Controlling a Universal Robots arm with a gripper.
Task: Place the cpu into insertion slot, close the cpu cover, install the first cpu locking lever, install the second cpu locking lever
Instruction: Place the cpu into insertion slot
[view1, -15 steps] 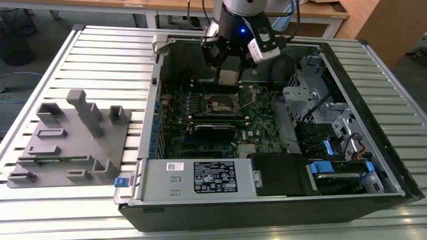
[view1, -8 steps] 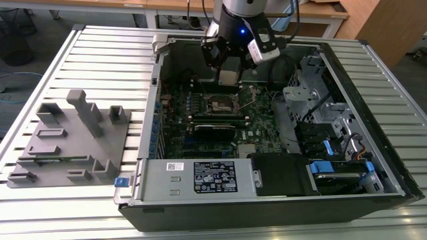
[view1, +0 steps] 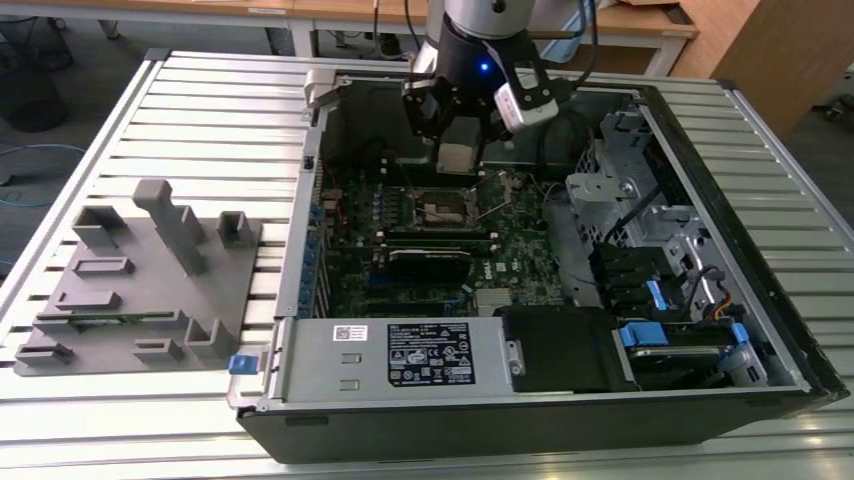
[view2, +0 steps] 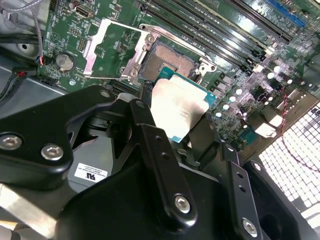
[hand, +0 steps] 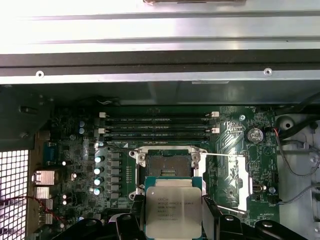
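The hand (hand: 173, 219) grips the square silver chip (hand: 172, 205) by two opposite edges, inside an open computer case (view1: 694, 420) on the counter (view1: 200, 110). In the exterior view, the empty socket (view1: 447, 207) lies close by at six o'clock from the hand. Both wrist views add that the metal cover (hand: 232, 180) stands open beside the socket and that the chip is not yet seated.

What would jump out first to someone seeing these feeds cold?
The gripper holds the cpu by its edges, metal top showing, over the motherboard inside the open computer case. Close to the chip, the insertion slot lies bare, and the cpu cover stands open beside it.
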